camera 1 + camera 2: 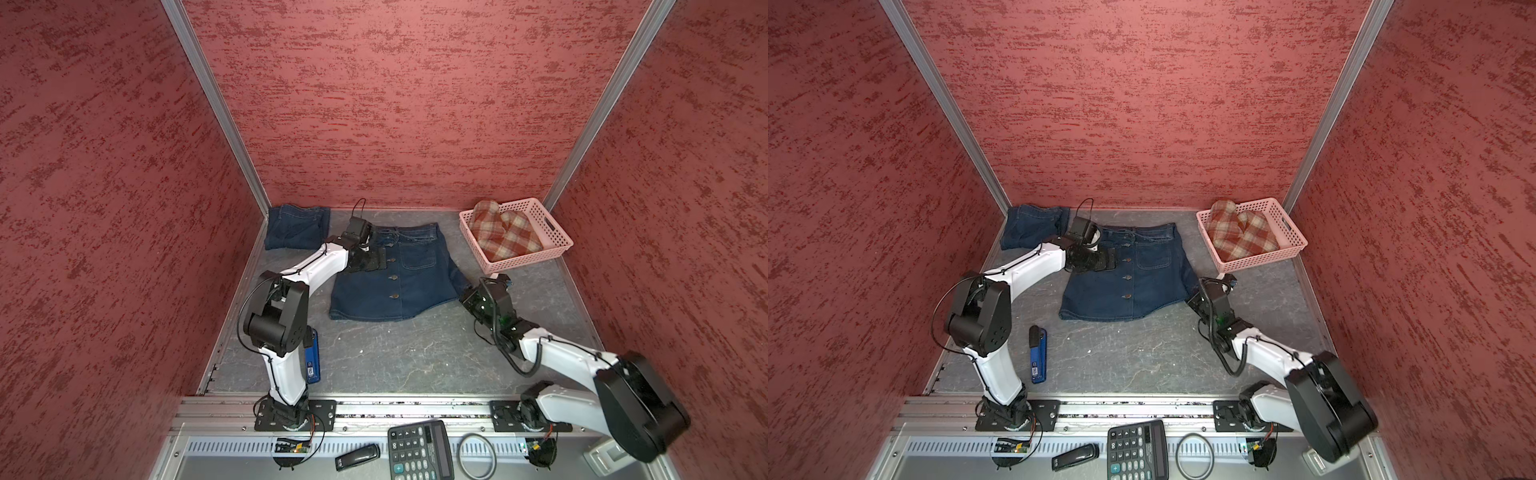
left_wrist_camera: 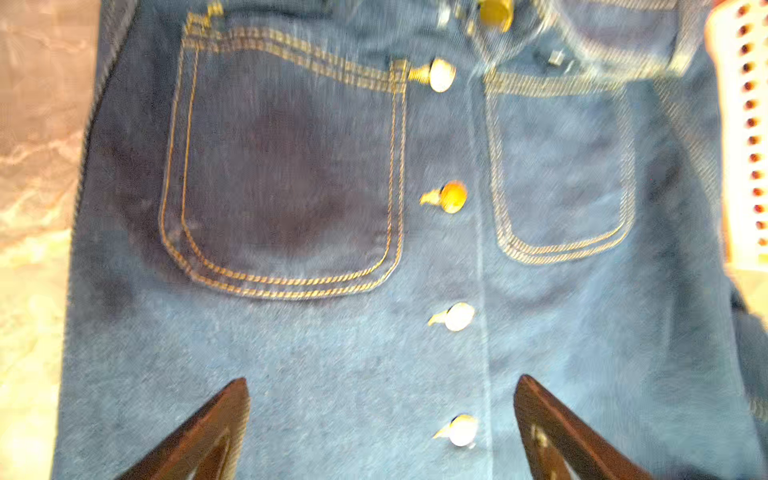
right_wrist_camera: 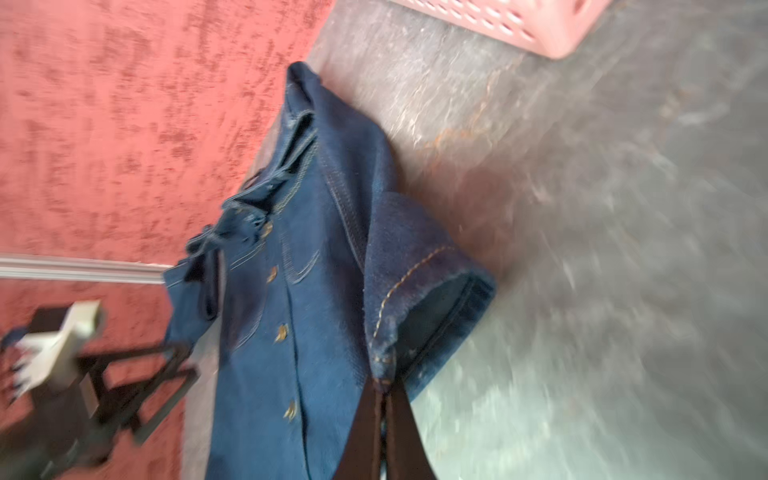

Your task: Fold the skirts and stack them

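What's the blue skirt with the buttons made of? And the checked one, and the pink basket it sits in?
Button-front dark blue skirt: looks like denim, matte twill weave with tan stitching; its shiny buttons look like metal.
Rust-and-cream plaid skirt: soft, fuzzy-looking woven cloth, perhaps flannel.
Pink perforated basket: probably moulded plastic, smooth with rows of holes.

Three skirts showing in both top views: two denim, buttoned denim skirt (image 1: 399,286) lying at centre of frame and folded denim skirt (image 1: 296,227) lying left of centre; one plaid skirt (image 1: 505,235). One pink basket (image 1: 524,259) sitting right of centre. Two robot arms showing: left arm (image 1: 286,374), right arm (image 1: 569,361). One blue device (image 1: 1038,357) lying lower left. Bottom edge showing one calculator (image 1: 419,451), one grey ring (image 1: 476,455), one black gadget (image 1: 357,456).
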{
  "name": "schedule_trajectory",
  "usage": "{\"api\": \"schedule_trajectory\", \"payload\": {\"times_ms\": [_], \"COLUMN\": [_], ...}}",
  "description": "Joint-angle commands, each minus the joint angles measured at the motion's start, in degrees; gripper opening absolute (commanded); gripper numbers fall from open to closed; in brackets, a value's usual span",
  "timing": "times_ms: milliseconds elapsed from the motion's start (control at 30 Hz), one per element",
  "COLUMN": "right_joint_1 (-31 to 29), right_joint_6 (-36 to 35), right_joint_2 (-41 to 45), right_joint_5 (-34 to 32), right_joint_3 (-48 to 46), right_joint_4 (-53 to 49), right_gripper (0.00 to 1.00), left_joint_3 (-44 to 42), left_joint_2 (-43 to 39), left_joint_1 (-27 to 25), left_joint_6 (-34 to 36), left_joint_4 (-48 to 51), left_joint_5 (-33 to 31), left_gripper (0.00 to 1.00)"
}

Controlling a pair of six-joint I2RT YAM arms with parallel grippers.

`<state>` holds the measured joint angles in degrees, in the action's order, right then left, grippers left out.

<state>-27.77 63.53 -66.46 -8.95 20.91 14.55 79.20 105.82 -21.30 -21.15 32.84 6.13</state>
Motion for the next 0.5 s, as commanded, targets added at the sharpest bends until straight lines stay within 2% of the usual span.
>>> {"api": "schedule_trajectory", "payload": {"times_ms": [0, 200, 267, 467], "right_joint_1": [-0.4, -0.7, -0.9, -0.9], "right_joint_6": [5.1, 2.1, 1.1, -1.6], "right_joint_2": [1.2, -2.4, -3.2, -2.5], "right_joint_5": [-4.3, 0.6, 1.4, 1.1], "right_joint_3": [-2.3, -2.0, -1.6, 0.1], "right_joint_4": [-6.3, -3.2, -2.6, -4.5], "right_gripper": [0.00, 0.00, 0.00, 0.00], "left_joint_3": [4.0, 17.2, 21.8, 28.0], "left_joint_2": [2.4, 12.1, 15.8, 24.6], "left_joint_1": [-2.4, -6.5, -7.6, -8.1], "left_joint_6": [2.0, 0.8, -0.6, -10.4], "left_joint_4": [-2.9, -2.9, -2.5, -7.9], "left_joint_5": [2.3, 3.9, 2.4, 7.7], "left_gripper": [1.00, 0.99, 0.99, 1.00]}}
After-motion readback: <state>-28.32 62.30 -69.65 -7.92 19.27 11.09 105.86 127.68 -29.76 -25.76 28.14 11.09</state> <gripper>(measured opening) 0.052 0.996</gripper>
